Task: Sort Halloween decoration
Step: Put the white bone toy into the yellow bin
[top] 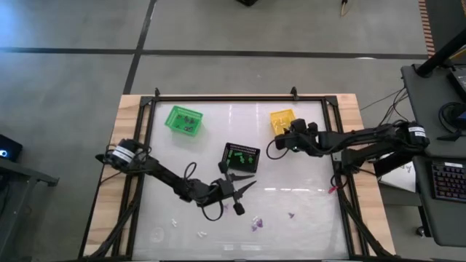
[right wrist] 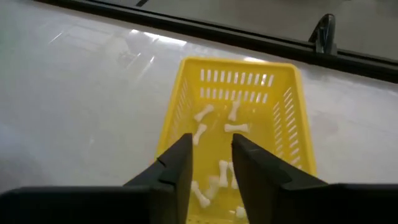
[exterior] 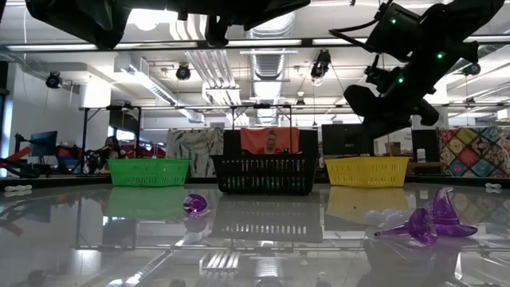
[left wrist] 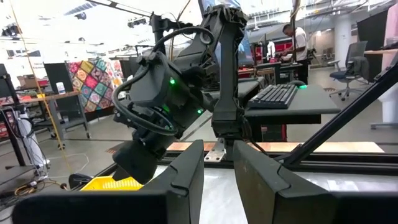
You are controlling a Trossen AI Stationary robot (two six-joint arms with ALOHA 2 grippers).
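My right gripper (right wrist: 210, 140) hangs open just above the yellow basket (right wrist: 283, 112), which holds several small white bone trinkets (right wrist: 235, 127); nothing is between its fingers. In the high view it sits at the basket's near edge (top: 280, 140). My left gripper (top: 247, 182) is raised over the table's middle, near the black basket (top: 241, 156), open with nothing between its fingers (left wrist: 219, 149). Loose decorations lie on the table near its front edge: purple ones (top: 256, 224) and white ones (top: 175, 222).
A green basket (top: 183, 120) stands at the far left with small pieces in it. The three baskets stand in a row across the far half of the table in the low view, with purple trinkets (exterior: 430, 223) in front. A black frame rims the table (top: 218, 97).
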